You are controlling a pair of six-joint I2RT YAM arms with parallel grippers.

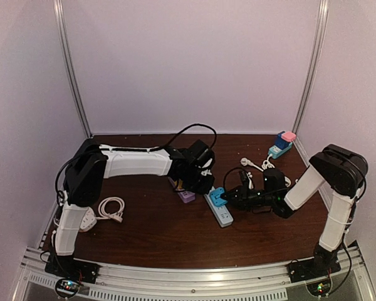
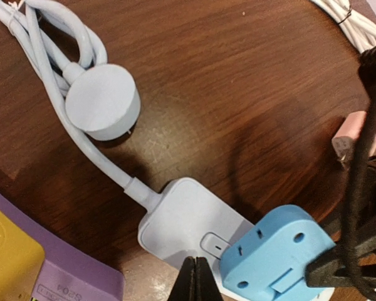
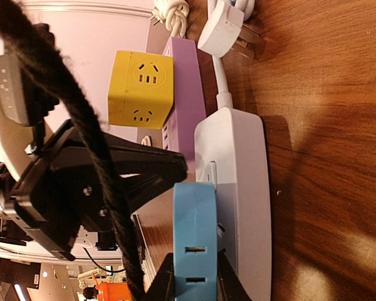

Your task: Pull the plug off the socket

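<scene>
A blue plug (image 1: 218, 198) sits on the far end of a white socket strip (image 1: 224, 216) in the middle of the table. My right gripper (image 3: 194, 285) is shut on the blue plug (image 3: 194, 235), one finger on each side. A narrow gap shows between the plug and the strip (image 3: 238, 182). My left gripper (image 2: 197, 282) is shut and empty. Its tip rests on the white strip (image 2: 182, 216) right beside the blue plug (image 2: 279, 251). In the top view the left gripper (image 1: 202, 183) is just behind the plug.
A purple strip (image 3: 187, 94) with a yellow cube socket (image 3: 141, 88) lies close left of the white strip. The strip's white cord and round plug (image 2: 103, 100) lie behind it. A coiled white cable (image 1: 111, 207) lies at the left and a blue and pink adapter (image 1: 282, 145) at the back right.
</scene>
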